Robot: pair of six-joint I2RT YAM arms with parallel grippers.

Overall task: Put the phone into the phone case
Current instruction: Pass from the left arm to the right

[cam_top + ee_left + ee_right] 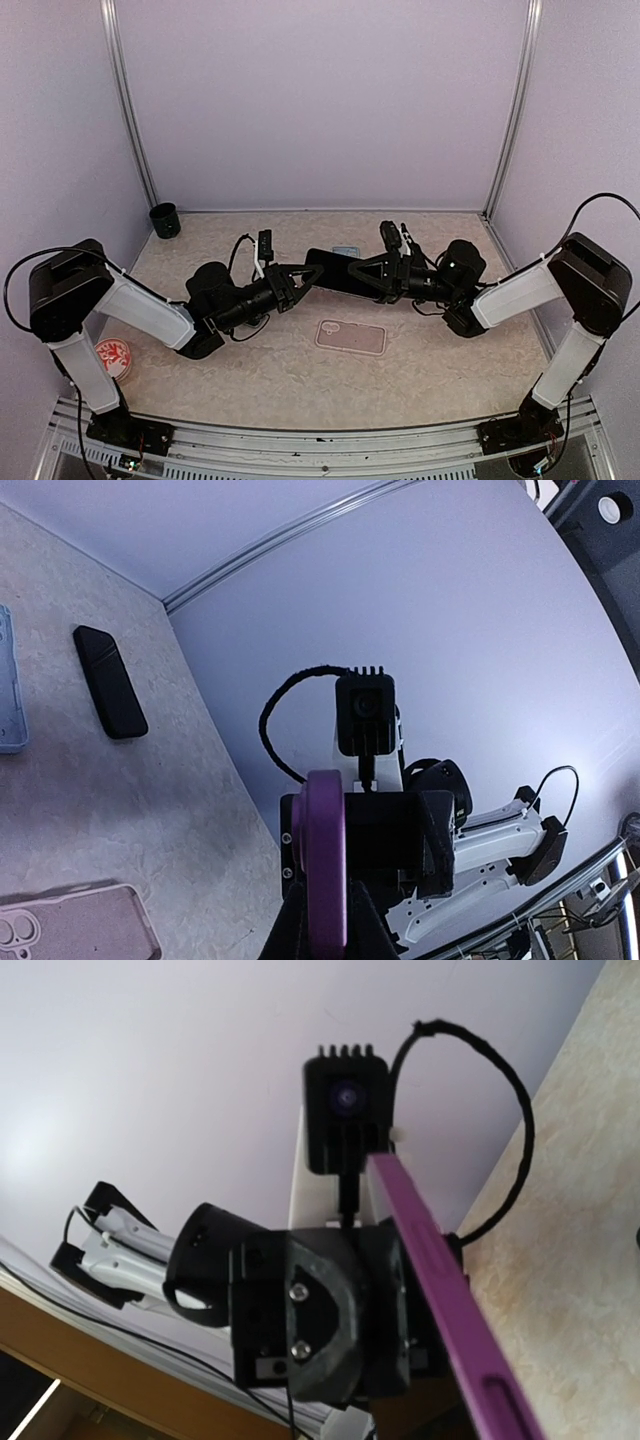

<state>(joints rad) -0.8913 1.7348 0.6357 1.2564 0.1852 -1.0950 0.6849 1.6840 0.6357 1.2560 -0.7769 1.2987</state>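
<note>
- The left gripper (303, 276) is pinched on one end of the phone (335, 272), one finger pressed on each flat face.
- The right gripper (368, 276) is closing on the opposite end of the same phone, so the two grippers face each other across it.
- The phone is held in the air between the two arms, above the middle of the table (430, 370) and touching nothing else.
- In the top view the phone reads as a dark slab. In the left wrist view its purple edge (325, 860) stands upright between the fingers, with the right gripper (400, 840) behind it.
- In the right wrist view the purple edge (450, 1300) runs diagonally down to the bottom of the frame, with the left gripper (325, 1325) holding its far end.
- The pink case (351, 336) lies flat on the table, open side up, just nearer the arm bases than the held phone and apart from it.
- A blue case (345, 251) lies flat on the table on the far side of the held phone.
- A black phone (110, 680) lies flat on the table near the blue case (8, 680). It shows only in the left wrist view.
- A black cup (165, 220) stands upright in the far left corner.
- A round red and white object (115, 357) lies beside the left arm. What it is cannot be told.
</note>
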